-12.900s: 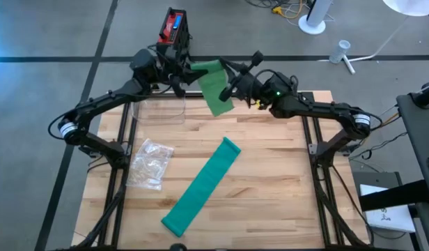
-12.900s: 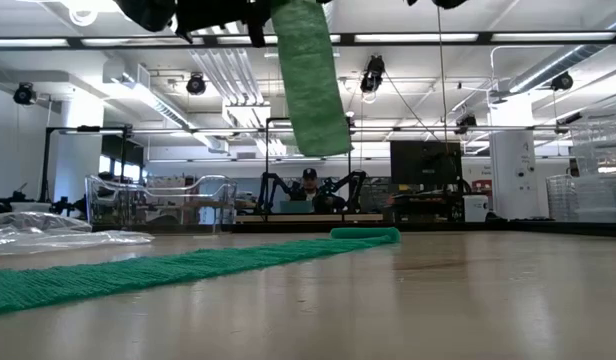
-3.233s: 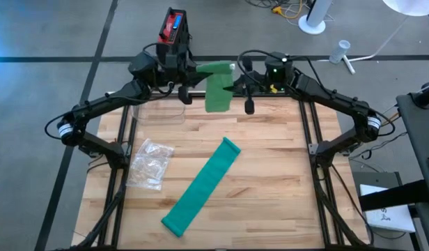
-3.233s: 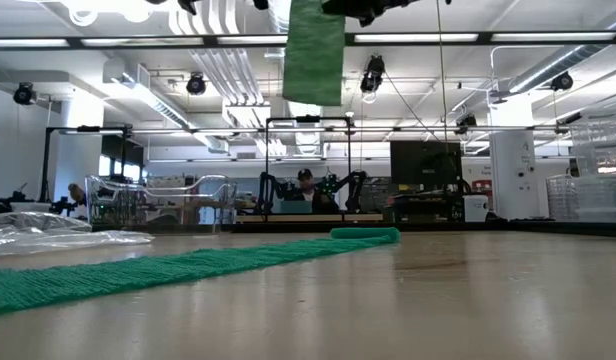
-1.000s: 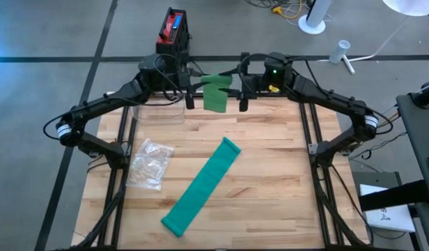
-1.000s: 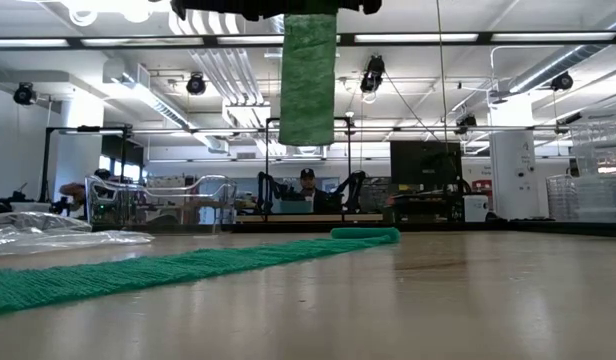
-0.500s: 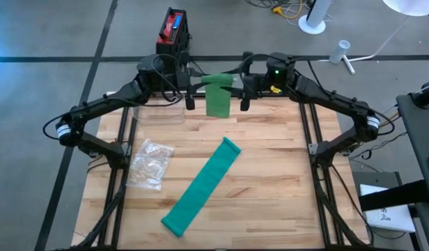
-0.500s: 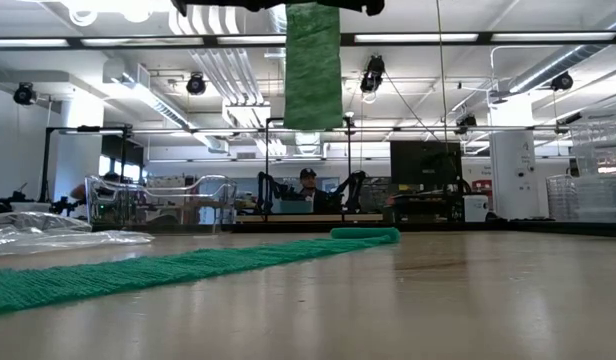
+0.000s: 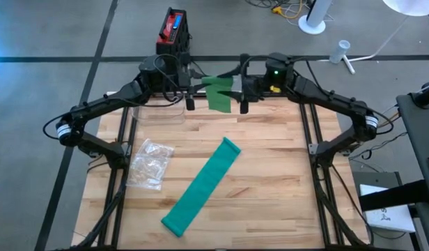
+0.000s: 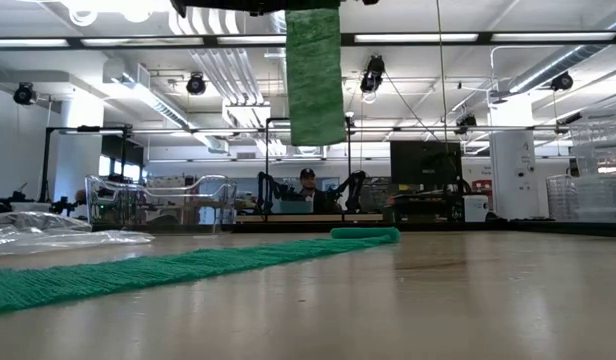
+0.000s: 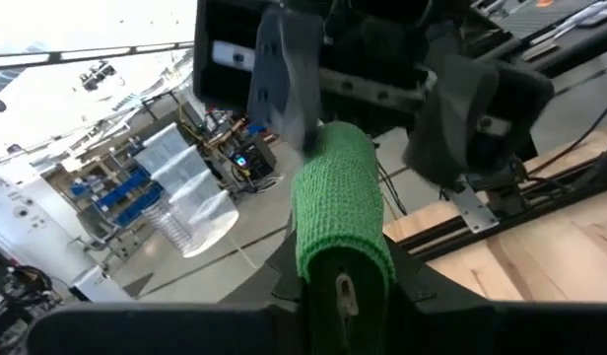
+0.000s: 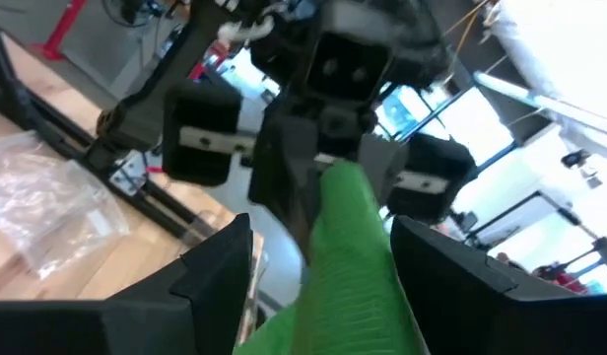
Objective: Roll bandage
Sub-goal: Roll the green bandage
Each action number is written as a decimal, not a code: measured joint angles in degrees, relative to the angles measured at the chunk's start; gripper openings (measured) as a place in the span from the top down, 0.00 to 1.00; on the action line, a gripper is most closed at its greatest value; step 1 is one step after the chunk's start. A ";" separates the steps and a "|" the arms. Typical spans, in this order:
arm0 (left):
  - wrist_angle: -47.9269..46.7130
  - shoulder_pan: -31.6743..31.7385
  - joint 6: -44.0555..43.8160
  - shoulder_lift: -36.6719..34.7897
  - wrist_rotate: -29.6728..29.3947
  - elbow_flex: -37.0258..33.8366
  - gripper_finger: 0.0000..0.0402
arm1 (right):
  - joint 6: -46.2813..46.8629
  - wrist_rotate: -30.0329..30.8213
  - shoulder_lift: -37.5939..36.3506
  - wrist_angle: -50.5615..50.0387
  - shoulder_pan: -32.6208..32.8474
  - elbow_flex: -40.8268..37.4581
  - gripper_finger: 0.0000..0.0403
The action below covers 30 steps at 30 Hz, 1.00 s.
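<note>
Even, diffuse light filled the room, much of it from long ceiling strip lights [image 10: 138,42] seen in the low view. The wooden table [image 9: 270,181] was evenly lit in the high view, with only soft, faint shadows under the arms, and a blue glow tinted the floor at that picture's left edge. In the low view the near tabletop was out of focus and carried a pale sheen. Bright windows [image 12: 570,59] washed out to white in the right wrist view, which was smeared by motion blur. The left wrist view showed an overexposed ceiling and blurred near parts.
</note>
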 joint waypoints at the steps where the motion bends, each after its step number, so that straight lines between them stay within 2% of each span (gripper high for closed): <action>1: -0.41 -0.08 -0.01 0.00 0.01 -0.05 0.88 | 0.01 0.00 0.41 -0.29 -0.02 0.00 0.41; 14: -1.31 -0.24 -1.01 0.13 0.71 -0.22 0.88 | 2.20 0.26 0.90 -4.35 -0.02 0.11 0.47; 19: -0.87 -0.32 -1.22 0.13 0.77 -0.20 0.88 | 2.00 3.90 0.85 -4.58 0.06 0.11 0.49; 30: 1.39 -0.57 -1.40 -0.22 1.33 0.20 0.88 | 3.50 5.25 1.01 -5.45 -0.04 -0.15 0.50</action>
